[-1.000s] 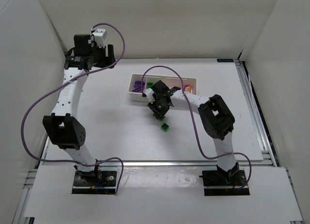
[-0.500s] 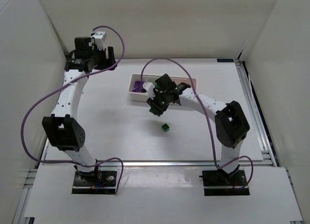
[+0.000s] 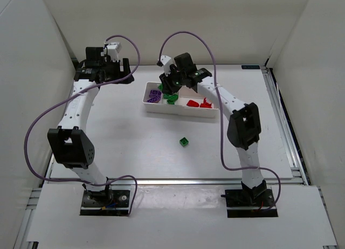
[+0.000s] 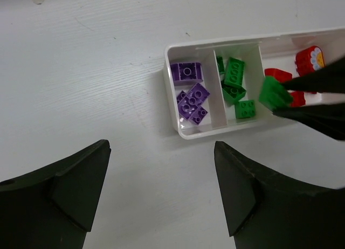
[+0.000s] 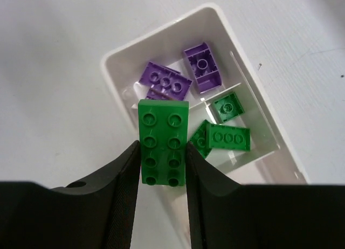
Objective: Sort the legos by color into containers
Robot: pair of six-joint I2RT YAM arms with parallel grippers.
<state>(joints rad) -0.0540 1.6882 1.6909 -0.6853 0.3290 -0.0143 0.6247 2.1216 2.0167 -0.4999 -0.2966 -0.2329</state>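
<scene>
The right gripper (image 3: 172, 86), which 1 second ago hung low over the middle of the white worktop (image 3: 108, 152), now stands above the long white rectangular plastic tray (image 3: 180, 110). It has swung up and away toward 12 o'clock in the overhead view. Its fingers (image 5: 121, 173) are clamped on the long sides of a green 2-by-4 studded plastic brick (image 5: 163, 141), held studs-up and not yet released.

Below it, the tray's 3 compartments are already partly filled. Purple bricks (image 4: 191, 101) lie in the left one, green bricks (image 4: 234, 82) in the middle and red bricks (image 4: 277, 75) in the right.

The right wrist camera puts the held brick's far end near the thin wall between purple and green. The left wrist camera puts the same brick (image 4: 275, 92) nearer the green-red wall. Which compartment lies directly under it cannot be told.

The carry looks nearly done; what seems left is a drop squarely into the middle compartment.

1 small green brick (image 3: 184, 142) has not moved in that second. It sits alone on the worktop at 6 o'clock of the tray and is the only piece seen outside it.

The left gripper (image 4: 161, 149) hovers with its fingers spread wide and empty, at 10 o'clock of the tray.
</scene>
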